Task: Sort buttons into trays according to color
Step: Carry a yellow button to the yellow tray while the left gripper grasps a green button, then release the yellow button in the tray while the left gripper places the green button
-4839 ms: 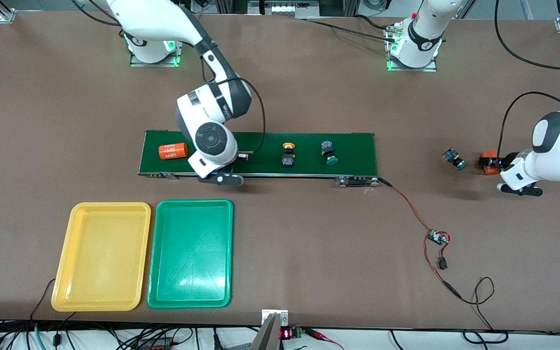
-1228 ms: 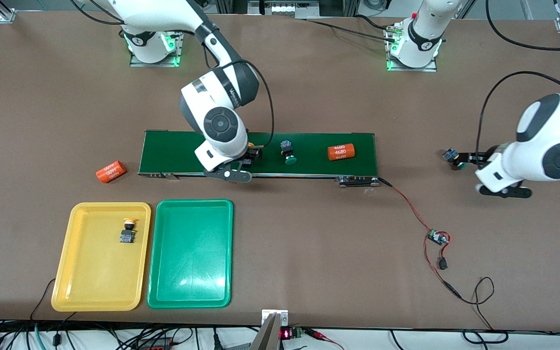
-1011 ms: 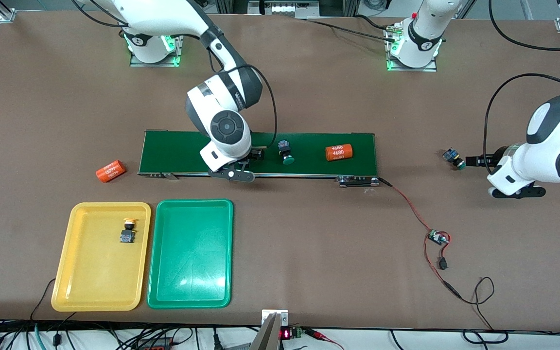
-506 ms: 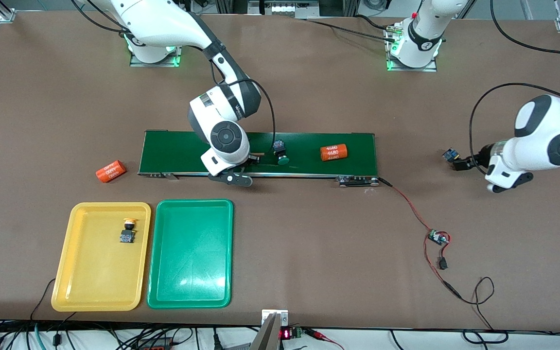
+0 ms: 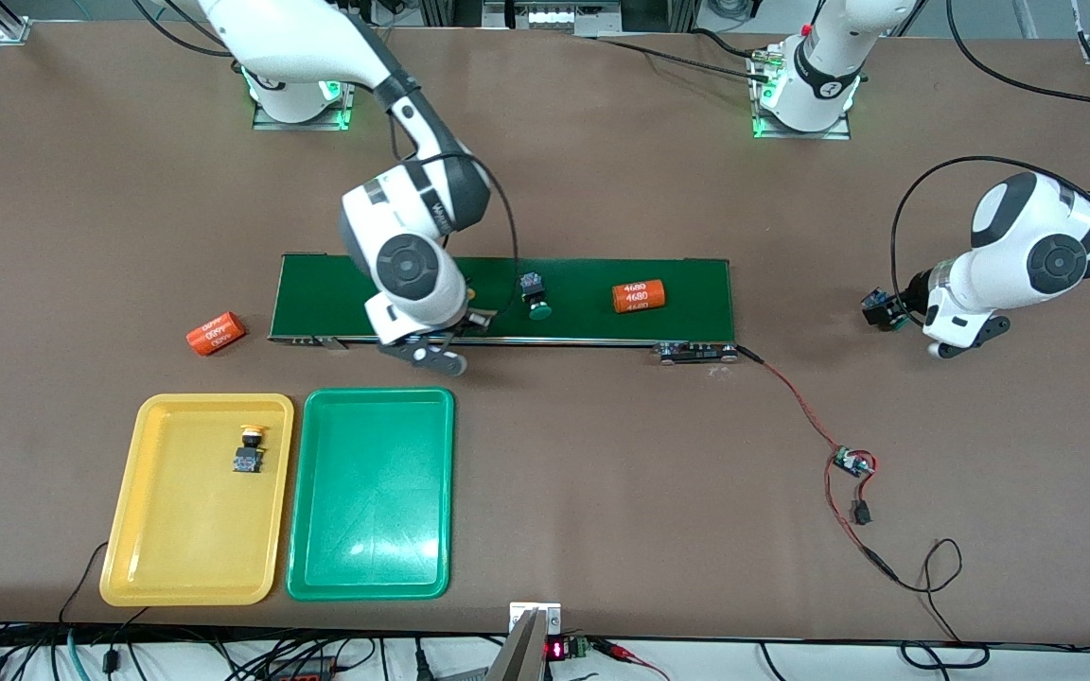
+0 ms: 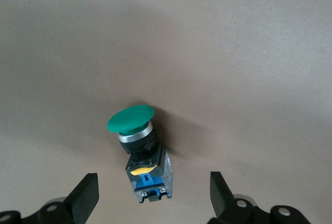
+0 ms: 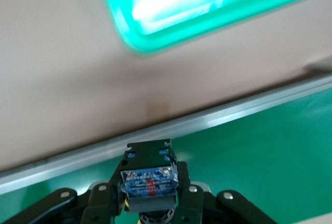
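**Right gripper pinching a button over the belt; left gripper spread around a green one**

I take the belt [image 5: 507, 298] as my landmark. One yellow-capped button [image 5: 248, 450] lies in the yellow tray [image 5: 129, 530], nearer the front camera than the belt, at the right arm's end. The green tray [image 5: 370, 567] sits just beside it, nothing in it. A green-capped button [image 5: 535, 294] lies on the belt near its middle.

My right gripper [image 7: 149, 193] hangs over the belt's camera-side edge, jaws pressed onto a button body [image 7: 148, 175]; I cannot make out its cap from the wrist view.

Off the belt, on the bare table toward the left arm's end, lies the other green-capped button [image 6: 140, 154]. My left gripper [image 6: 154, 198] is down around it, jaws spread wide, fingers [image 6: 85, 198] clear of the body on both sides.

An orange cylinder [image 5: 638, 295] lies on the belt toward the left arm's end. Another orange cylinder [image 5: 217, 333] lies on the table just off the belt's other end. A small circuit board [image 5: 852, 463] on red wire lies nearer the camera than the belt.
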Robot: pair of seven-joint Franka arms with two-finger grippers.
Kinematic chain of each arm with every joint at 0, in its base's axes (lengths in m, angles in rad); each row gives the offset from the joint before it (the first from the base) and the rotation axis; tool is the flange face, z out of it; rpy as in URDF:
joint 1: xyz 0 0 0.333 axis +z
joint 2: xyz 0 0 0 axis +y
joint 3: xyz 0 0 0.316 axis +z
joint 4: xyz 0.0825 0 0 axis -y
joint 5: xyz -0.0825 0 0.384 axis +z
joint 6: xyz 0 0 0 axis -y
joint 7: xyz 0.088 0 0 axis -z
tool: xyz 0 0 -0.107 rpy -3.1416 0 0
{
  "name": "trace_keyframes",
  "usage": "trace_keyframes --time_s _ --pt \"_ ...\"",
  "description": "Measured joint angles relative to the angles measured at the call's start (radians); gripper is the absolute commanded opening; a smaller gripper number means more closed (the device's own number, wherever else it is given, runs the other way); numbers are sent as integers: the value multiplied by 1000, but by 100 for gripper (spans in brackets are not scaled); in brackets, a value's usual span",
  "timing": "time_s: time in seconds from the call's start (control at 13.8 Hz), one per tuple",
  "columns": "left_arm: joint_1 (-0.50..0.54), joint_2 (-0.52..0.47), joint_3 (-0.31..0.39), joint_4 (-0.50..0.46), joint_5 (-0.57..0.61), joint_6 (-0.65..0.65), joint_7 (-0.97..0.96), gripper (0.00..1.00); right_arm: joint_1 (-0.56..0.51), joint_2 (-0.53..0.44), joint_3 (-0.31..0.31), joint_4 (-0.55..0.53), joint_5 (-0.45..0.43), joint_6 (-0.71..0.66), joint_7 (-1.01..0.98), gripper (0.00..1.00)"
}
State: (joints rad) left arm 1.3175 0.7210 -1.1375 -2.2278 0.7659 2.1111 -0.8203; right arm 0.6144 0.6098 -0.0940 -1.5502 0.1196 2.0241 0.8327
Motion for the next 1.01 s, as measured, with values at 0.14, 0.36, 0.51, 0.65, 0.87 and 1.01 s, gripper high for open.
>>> trace_keyframes --time_s 0.14,0.36,0.51,0.65,0.87,1.01 --pt "-14 1 38 -10 17 30 0 66 -72 3 -58 29 0 1 -69 18" --pt "-47 6 90 -13 24 66 -2 31 -245 39 -76 99 -2 3 -294 18" --pt "-57 6 90 -12 24 66 -39 17 -342 88 -77 162 -6 13 -482 18" --pt "-77 6 71 -12 24 60 -99 17 -415 146 -77 215 -9 48 -666 18" --pt "-91 5 -65 9 24 -67 -158 17 -498 216 -77 241 -9 113 -884 18" --pt "-102 4 -172 40 13 -154 -167 18 -529 254 -77 242 -9 157 -971 19"
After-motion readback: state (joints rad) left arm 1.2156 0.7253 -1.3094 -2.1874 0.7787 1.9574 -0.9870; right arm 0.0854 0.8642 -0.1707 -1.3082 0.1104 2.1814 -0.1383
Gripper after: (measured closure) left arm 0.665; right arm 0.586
